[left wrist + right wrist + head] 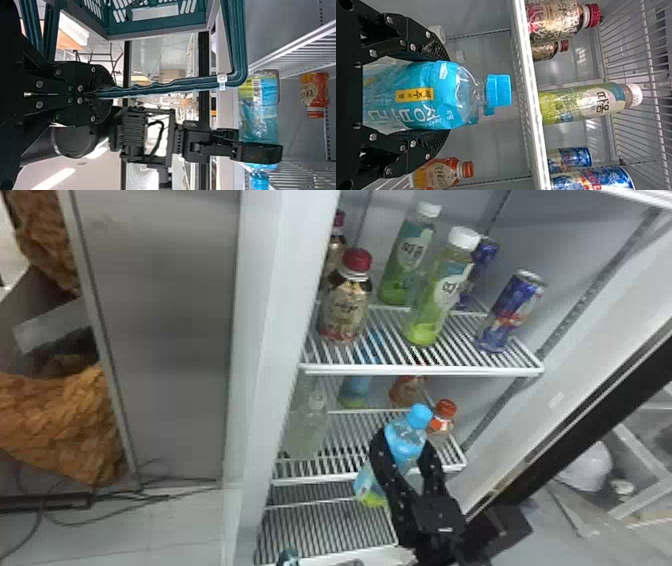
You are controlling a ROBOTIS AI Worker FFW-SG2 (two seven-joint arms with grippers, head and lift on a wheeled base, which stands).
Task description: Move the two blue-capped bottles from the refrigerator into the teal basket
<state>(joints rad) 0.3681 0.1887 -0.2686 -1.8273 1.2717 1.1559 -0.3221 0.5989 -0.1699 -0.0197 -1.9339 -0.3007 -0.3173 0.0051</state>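
So, one blue-capped bottle (423, 95) is in the right claw (404, 442), whose fingers are apart by just the bottle's width, one against each side of the body. Cap's up, sticking out past the fingertips. It's at the front of the fridge (280, 300), by the middle shelf (325, 478), with its base showing lower than that shelf's front edge. Can't tell if they touch, though.

The second bottle (354, 390) is farther back on the middle shelf, partly hidden under the top shelf (425, 370). Same shelf: a clear bottle (306, 432) over on the left, plus an orange-capped bottle (442, 420) to the right and an orange-label bottle (407, 390) behind.

Left claw (95, 93) is pinched closed on the teal basket's handle (170, 85), and the basket (158, 28) itself is outside the fridge.

Up top you've got, left to right, two red-capped bottles (345, 307), two white-capped bottles (432, 300) and two blue cans (510, 312). Outside the fridge on the left there's some bunched brown stuff (60, 425), with cables (115, 502) on the floor.
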